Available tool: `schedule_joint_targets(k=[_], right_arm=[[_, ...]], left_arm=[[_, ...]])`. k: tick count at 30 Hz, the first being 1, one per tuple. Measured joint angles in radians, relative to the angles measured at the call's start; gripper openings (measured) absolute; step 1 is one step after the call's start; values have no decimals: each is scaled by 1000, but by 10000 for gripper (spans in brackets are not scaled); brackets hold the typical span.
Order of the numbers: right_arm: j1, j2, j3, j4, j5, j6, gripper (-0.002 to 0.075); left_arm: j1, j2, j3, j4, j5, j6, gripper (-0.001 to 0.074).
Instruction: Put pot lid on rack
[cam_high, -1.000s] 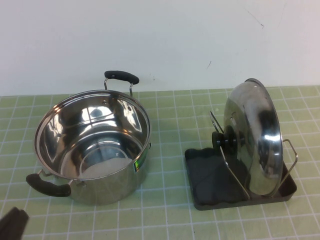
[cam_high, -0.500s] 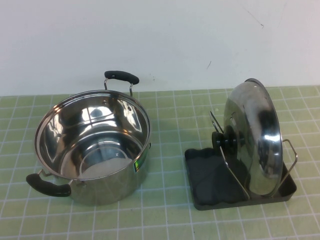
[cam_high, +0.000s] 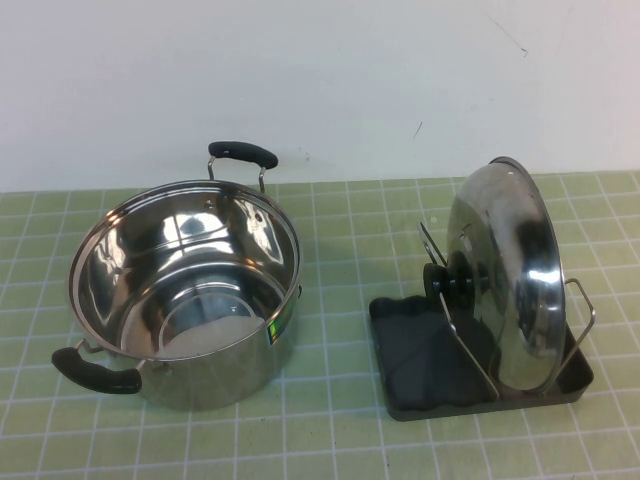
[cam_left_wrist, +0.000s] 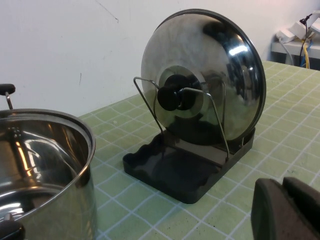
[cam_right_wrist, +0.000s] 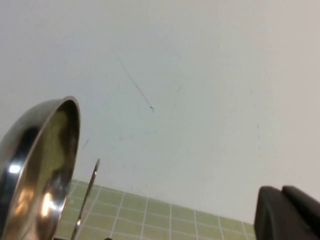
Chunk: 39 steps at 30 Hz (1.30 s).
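On the counter (cam_high: 350, 440) there is one pot lid (cam_high: 505, 270) with one black knob (cam_high: 452, 283), one rack (cam_high: 420, 370) with wire loops whose count I cannot tell, and one steel pot (cam_high: 185, 290) with two black handles. One dark piece of the left hand (cam_left_wrist: 287, 210) shows near the rack. One dark piece of the right hand (cam_right_wrist: 287, 212) shows well away from the lid's rim.

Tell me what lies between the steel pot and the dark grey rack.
Nothing: the high view shows only bare green tiled table between the shiny steel pot and the dark grey wire-loop rack.
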Motion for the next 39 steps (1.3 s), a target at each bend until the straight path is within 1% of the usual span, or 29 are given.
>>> schedule_joint_targets(k=[1, 4, 6, 9, 11, 12, 14, 16, 19, 22, 25, 29, 34, 39], right_arm=[[-33, -16, 10, -90, 35, 101, -1], [-135, -62, 34, -267, 121, 309, -1], [-187, -85, 53, -341, 168, 409, -1], [-242, -103, 62, -393, 217, 483, -1], [-259, -106, 62, -423, 255, 516, -1], [-264, -108, 62, -469, 293, 565, -1], [-266, -108, 62, -593, 358, 699, -1], [-266, -108, 62, -761, 432, 880, -1], [-256, -108, 62, -887, 496, 1028, -1], [-211, -108, 62, -888, 499, 1061, -1], [-147, -108, 62, -871, 499, 1049, -1], [-88, -108, 62, -868, 501, 1042, -1], [-61, -110, 62, -868, 503, 978, -1], [-58, -110, 61, -867, 507, 993, -1]], left_arm=[[0, 0, 0, 0, -1, 0, 1], [0, 0, 0, 0, -1, 0, 2], [0, 0, 0, 0, -1, 0, 2], [0, 0, 0, 0, -1, 0, 1], [0, 0, 0, 0, -1, 0, 1], [0, 0, 0, 0, -1, 0, 2], [0, 0, 0, 0, -2, 0, 2], [0, 0, 0, 0, -2, 5, 1], [0, 0, 0, 0, -2, 5, 1], [0, 0, 0, 0, -2, 5, 1], [0, 0, 0, 0, -2, 5, 1], [0, 0, 0, 0, -2, 5, 1], [0, 0, 0, 0, -2, 5, 1], [0, 0, 0, 0, -2, 5, 1]])
